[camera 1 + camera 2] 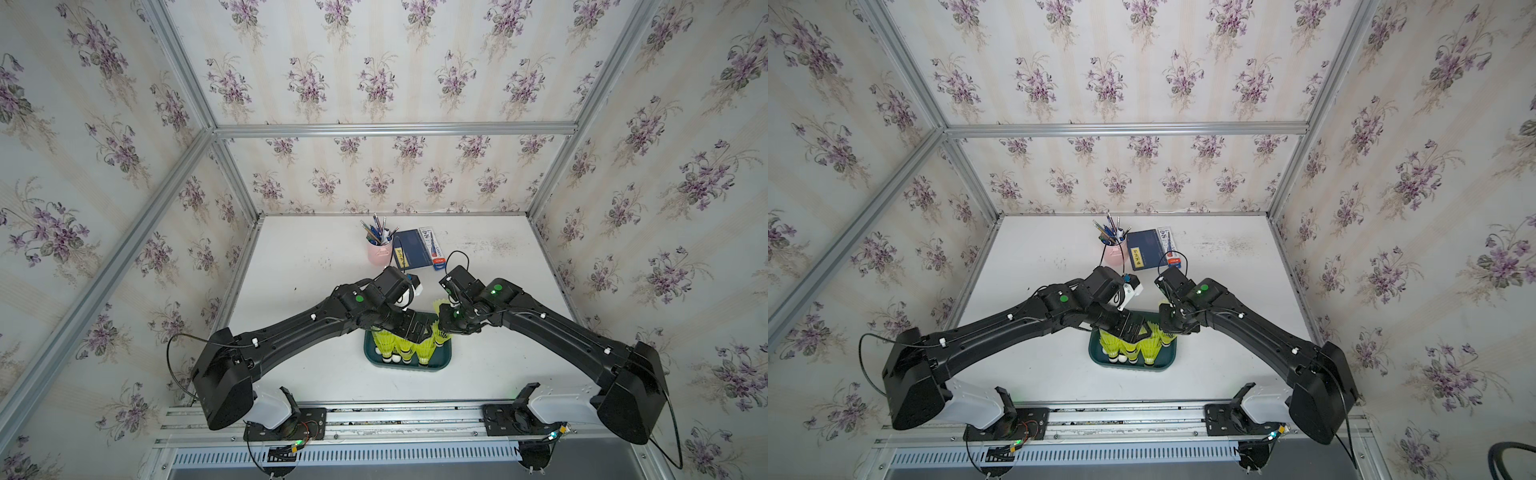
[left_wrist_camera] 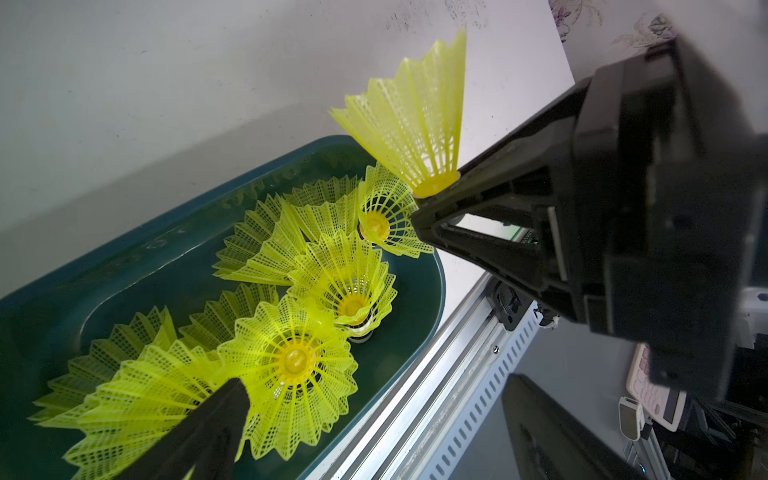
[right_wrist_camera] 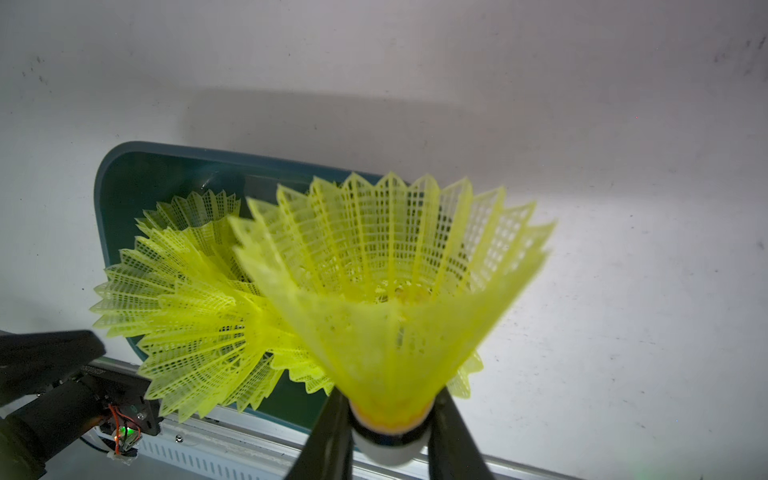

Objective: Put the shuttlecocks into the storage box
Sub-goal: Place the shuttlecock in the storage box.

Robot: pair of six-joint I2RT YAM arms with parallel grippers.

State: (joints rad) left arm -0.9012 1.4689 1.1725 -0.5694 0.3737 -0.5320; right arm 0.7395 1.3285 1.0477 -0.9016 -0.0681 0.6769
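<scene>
Right claw (image 3: 390, 419) closed narrow on the white tip of one shuttlecock (image 3: 386, 282), its skirt fanning away from the claw. Left claw (image 1: 417, 330) spread wide and holding nothing. Directly beneath it is the box (image 2: 124, 257), with the other shuttlecocks (image 2: 291, 357) crowded inside.
</scene>
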